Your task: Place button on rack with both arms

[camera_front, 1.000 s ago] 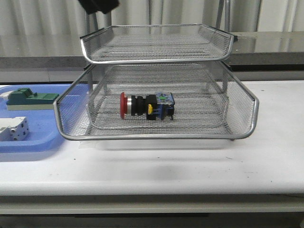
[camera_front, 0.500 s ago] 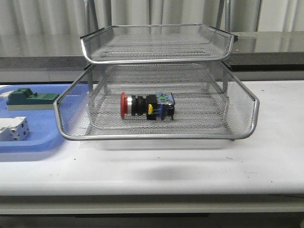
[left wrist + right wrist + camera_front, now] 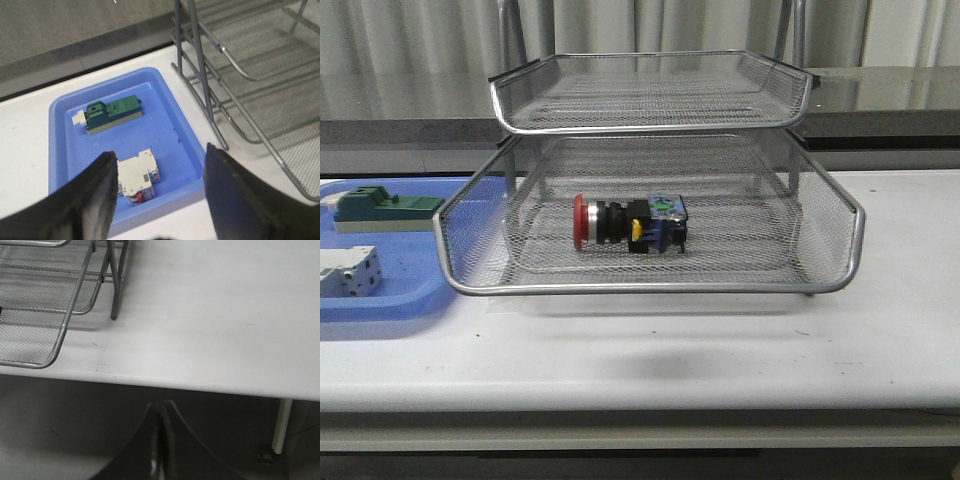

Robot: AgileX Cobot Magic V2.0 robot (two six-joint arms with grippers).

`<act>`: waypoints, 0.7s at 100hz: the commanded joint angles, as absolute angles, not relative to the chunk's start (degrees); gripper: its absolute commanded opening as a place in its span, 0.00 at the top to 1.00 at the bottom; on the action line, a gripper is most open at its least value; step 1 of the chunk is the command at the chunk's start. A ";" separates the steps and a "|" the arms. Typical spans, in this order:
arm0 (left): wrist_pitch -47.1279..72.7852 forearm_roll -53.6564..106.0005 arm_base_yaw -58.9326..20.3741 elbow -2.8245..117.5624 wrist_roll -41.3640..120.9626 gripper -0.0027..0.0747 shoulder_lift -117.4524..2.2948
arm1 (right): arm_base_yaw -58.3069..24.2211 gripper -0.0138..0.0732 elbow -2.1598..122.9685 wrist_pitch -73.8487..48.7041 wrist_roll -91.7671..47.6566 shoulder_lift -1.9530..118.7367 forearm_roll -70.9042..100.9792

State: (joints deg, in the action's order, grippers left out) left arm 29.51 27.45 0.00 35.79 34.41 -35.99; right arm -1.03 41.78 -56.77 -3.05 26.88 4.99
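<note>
The button [image 3: 628, 222] lies on its side in the bottom tier of the silver wire rack [image 3: 650, 288], red head to the left, yellow and blue block to the right. No arm shows in the front view. In the left wrist view my left gripper [image 3: 161, 159] is open and empty, high above the blue tray [image 3: 165, 107], beside the rack [image 3: 235, 65]. In the right wrist view my right gripper [image 3: 159, 412] is shut and empty, above and in front of the table's front edge, with the rack's corner [image 3: 60, 335] off to one side.
The blue tray [image 3: 380, 310] at the left holds a green block [image 3: 382, 208] and a white-grey terminal block [image 3: 348, 272]; both show in the left wrist view [image 3: 112, 111], [image 3: 138, 175]. A table leg [image 3: 281, 425] stands near the right gripper. White tabletop [image 3: 900, 330] lies right of the rack.
A black arm part seen earlier above the rack's top left has left the front view. The button and rack have not moved.
</note>
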 commanded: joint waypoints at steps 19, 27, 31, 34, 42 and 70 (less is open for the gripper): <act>13.20 33.03 0.04 23.07 33.74 0.48 -20.56 | -1.02 0.92 43.63 -53.36 -2.98 27.05 4.83; 11.87 33.03 0.04 20.44 33.74 0.48 -16.83 | -1.02 0.92 43.63 -53.36 -2.98 27.05 4.83; 11.58 33.03 0.04 19.67 33.74 0.48 -15.62 | -1.02 0.92 43.63 -53.36 -2.98 27.05 4.83; 11.08 33.03 0.04 19.08 33.74 0.48 -14.63 | -1.02 0.92 43.63 -53.36 -2.98 27.05 4.83; 9.78 34.71 0.04 18.24 33.74 0.48 -13.29 | -1.02 0.92 43.63 -53.36 -2.98 27.05 4.83; 7.17 37.33 0.04 18.01 33.74 0.56 -13.21 | -1.02 0.92 43.63 -53.36 -2.98 27.05 4.83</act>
